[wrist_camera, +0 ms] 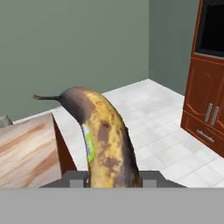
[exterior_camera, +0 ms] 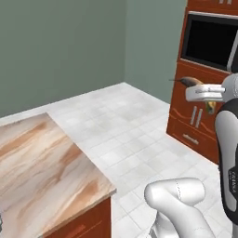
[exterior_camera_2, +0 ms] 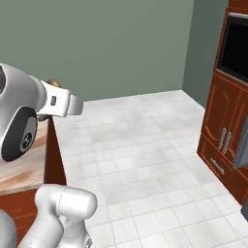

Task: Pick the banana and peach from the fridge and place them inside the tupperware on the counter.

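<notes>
A: What does the scene show?

B: A white robot arm carries the banana (wrist_camera: 107, 140) through a kitchen with grey-green walls and a pale tiled floor (exterior_camera: 135, 125). In the hand view the fruit rises between the two dark finger tips of the gripper (wrist_camera: 114, 178), which is clamped narrow around its lower part. The peel is yellow, heavily mottled brown, with a dark stem end pointing up and to the left.

A: And from the base cameras?

B: In the left base view the banana (exterior_camera: 191, 82) pokes out past the white hand at the upper right, well above the floor and in front of red-brown wooden cabinets (exterior_camera: 195, 116). In the right base view just a brown tip (exterior_camera_2: 54, 83) shows above the white wrist block at the left.

A: What of the counter?

B: A marbled beige-pink counter (exterior_camera: 42, 162) fills the lower left of the left base view, over a red-brown cabinet base. Its corner juts toward the tiles. The same slab (exterior_camera_2: 24, 174) sits at the left edge of the right base view, partly behind the arm.

A: Anything else in the room?

B: A black built-in oven window (exterior_camera: 209, 42) sits in the tall cabinet column, with silver handles on the doors and drawer below. The two walls meet in a corner behind the tiled floor.
</notes>
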Controlling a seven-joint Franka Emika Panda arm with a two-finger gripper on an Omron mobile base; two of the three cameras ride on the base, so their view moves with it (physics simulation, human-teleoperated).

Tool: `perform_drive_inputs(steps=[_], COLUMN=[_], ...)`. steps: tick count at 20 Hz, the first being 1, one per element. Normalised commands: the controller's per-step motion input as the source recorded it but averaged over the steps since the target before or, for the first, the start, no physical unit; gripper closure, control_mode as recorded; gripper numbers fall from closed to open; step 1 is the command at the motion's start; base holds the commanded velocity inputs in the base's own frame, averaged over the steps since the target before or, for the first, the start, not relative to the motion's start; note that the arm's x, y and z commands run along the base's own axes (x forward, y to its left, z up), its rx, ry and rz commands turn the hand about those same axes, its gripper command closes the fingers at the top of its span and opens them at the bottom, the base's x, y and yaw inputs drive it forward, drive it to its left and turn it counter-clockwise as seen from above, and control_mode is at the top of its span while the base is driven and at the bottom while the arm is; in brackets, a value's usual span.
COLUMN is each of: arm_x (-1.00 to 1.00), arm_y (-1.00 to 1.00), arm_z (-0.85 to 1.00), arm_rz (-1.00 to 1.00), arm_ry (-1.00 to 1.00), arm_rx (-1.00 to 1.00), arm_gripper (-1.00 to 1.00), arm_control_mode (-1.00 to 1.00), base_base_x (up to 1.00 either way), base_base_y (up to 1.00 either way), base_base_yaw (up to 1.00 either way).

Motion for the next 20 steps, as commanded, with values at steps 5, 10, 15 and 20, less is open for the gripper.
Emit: perform_drive_inputs(steps=[5,10,15,20], arm_x=[0.00,0.00,0.00,0.00], arm_y=[0.00,0.00,0.00,0.00], arm_z=[0.00,0.00,0.00,0.00], arm_rz=[0.00,0.00,0.00,0.00], arm_ry=[0.00,0.00,0.00,0.00], arm_rx=[0.00,0.00,0.00,0.00], arm_gripper=[1.00,1.00,1.00,1.00], arm_control_mode=[1.00,1.00,1.00,1.00], base_base_x=[-1.00,-0.76,-0.15,0.06], base_base_y=[0.00,0.35,0.64,0.29], base_base_yaw=[0.37,0.66,0.87,0.62])
